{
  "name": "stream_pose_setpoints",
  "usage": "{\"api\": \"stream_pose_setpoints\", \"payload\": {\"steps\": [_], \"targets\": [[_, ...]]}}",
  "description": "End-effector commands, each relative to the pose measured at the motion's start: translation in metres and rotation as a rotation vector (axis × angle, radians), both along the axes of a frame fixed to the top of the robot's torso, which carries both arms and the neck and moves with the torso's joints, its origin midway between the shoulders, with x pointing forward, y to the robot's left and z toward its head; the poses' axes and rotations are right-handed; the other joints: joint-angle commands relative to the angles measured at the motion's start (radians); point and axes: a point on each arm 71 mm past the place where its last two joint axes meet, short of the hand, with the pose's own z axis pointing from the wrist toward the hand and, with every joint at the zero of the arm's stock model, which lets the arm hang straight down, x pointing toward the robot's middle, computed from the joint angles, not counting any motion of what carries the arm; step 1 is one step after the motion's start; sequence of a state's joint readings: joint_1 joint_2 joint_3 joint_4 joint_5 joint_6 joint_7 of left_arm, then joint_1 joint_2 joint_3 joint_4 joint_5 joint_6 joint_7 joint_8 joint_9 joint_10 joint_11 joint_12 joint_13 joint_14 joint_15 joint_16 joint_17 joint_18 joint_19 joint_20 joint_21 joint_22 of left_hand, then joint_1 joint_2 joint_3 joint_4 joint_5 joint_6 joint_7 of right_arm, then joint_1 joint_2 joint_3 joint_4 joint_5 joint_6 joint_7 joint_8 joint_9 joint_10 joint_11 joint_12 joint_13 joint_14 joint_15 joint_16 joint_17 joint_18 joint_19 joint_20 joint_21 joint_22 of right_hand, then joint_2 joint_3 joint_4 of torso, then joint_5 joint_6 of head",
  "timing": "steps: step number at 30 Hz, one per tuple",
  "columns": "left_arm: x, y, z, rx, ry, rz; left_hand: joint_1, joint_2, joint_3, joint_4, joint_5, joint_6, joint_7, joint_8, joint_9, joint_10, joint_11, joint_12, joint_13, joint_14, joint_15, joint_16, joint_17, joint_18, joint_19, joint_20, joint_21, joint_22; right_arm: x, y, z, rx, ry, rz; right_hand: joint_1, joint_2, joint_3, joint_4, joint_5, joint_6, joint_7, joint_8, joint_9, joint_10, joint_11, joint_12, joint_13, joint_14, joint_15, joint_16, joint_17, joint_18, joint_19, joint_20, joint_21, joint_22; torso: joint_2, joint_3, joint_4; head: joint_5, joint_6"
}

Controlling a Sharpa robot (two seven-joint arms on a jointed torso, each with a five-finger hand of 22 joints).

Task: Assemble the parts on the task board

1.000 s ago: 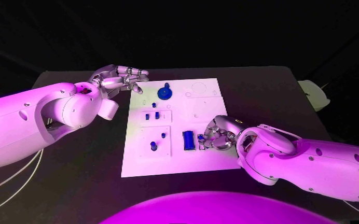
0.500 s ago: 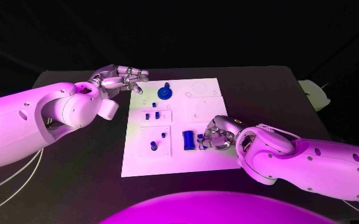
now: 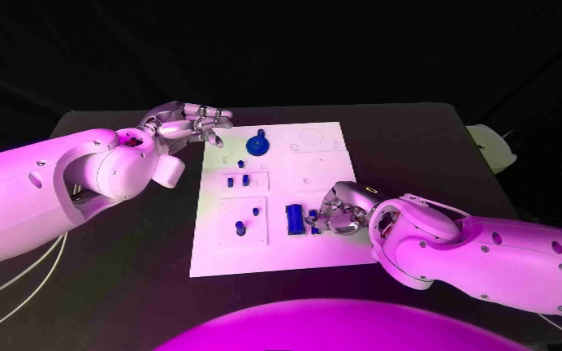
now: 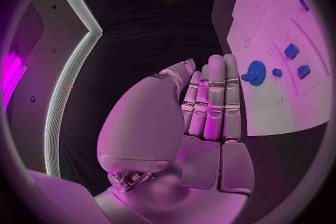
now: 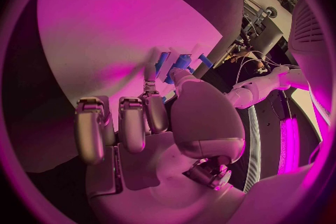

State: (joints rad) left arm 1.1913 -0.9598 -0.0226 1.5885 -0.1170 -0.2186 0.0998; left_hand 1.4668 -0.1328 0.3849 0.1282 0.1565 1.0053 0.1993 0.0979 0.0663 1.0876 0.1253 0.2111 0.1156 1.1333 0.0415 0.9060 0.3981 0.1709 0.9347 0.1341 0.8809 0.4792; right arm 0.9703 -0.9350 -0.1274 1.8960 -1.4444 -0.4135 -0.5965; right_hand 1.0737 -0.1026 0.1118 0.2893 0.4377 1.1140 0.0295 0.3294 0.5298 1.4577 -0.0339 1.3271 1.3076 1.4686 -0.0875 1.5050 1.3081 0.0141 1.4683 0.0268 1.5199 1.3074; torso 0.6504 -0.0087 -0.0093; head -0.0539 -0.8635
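The black tabletop (image 3: 129, 286) carries the white task board (image 3: 316, 249) at its middle, and both arms reach in over it. The left hand (image 3: 188, 126) hangs just off the board's far left corner, fingers loosely curled with nothing in them — in the left wrist view they lie straight and side by side, apart from any part. The right hand (image 3: 337, 213) is held above the board's near right portion, fingers bunched around a small blue part (image 3: 313, 219) just beside the upright blue block (image 3: 294, 219); it seems to pinch that piece, though the head view is too small to settle it.

The step in hand looks like seating this small part next to the block. The next move calls for a fine, steady push or release without nudging the block — and the left hand could stay clear.

The right wrist view adds what the head view hides: blue pieces (image 5: 175, 63) right at the fingertips (image 5: 150, 74), against the white board. The left wrist view, from the other end, shows the blue gear (image 4: 256, 73) with small blue parts (image 4: 291, 51) beyond it, and the right hand far off at the board's other end.
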Motion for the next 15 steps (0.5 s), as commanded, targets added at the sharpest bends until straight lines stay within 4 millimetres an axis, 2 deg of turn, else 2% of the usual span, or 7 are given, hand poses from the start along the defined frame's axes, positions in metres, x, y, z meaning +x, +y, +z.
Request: {"api": "stream_pose_setpoints", "payload": {"steps": [1,6,15], "targets": [[-0.0005,-0.0021,0.0006,-0.005,-0.001,-0.021,-0.006,0.005,-0.002,0.003,0.0,-0.007,0.0,0.003,0.001,-0.008,0.0,0.005,0.001,-0.004,0.004,-0.007,-0.002,0.013,0.001,0.003,-0.004,-0.002,-0.0008,0.0022,0.0012,-0.003,-0.019,0.016,-0.013,0.002,-0.013,0.001,-0.003,0.002,0.006,-0.002,0.0,0.014,-0.001,0.0,0.095,0.077,-0.005,-0.002,0.141,-0.002,0.08,-0.007,-0.006,0.247,0.0,0.0,0.0,-0.001,0.0],[-0.0006,-0.0022,0.0006,-0.005,-0.001,-0.022,-0.006,0.005,-0.002,0.003,0.0,-0.007,0.0,0.003,0.001,-0.008,0.0,0.005,0.001,-0.004,0.004,-0.007,-0.002,0.013,0.001,0.003,-0.004,-0.002,-0.0009,0.0001,0.0021,-0.006,-0.029,0.015,-0.012,0.004,-0.017,-0.001,-0.004,0.001,0.005,-0.002,0.0,0.014,-0.001,0.001,0.096,0.077,-0.005,-0.001,0.142,-0.002,0.08,-0.007,-0.005,0.247,0.0,-0.0002,-0.0002,-0.002,0.0],[-0.0007,-0.0012,0.0008,-0.005,-0.003,-0.019,-0.006,0.005,-0.002,0.003,0.0,-0.007,0.0,0.003,0.001,-0.008,0.0,0.005,0.001,-0.004,0.004,-0.007,-0.002,0.013,0.001,0.003,-0.004,-0.002,-0.0077,-0.0071,0.0101,0.022,-0.057,0.014,0.055,0.012,-0.033,-0.027,0.003,0.0,0.002,-0.002,0.004,0.015,-0.004,0.002,0.098,0.078,-0.008,0.001,0.146,-0.002,0.081,-0.008,-0.003,0.248,-0.001,0.0001,-0.0014,0.0,0.002]]}}
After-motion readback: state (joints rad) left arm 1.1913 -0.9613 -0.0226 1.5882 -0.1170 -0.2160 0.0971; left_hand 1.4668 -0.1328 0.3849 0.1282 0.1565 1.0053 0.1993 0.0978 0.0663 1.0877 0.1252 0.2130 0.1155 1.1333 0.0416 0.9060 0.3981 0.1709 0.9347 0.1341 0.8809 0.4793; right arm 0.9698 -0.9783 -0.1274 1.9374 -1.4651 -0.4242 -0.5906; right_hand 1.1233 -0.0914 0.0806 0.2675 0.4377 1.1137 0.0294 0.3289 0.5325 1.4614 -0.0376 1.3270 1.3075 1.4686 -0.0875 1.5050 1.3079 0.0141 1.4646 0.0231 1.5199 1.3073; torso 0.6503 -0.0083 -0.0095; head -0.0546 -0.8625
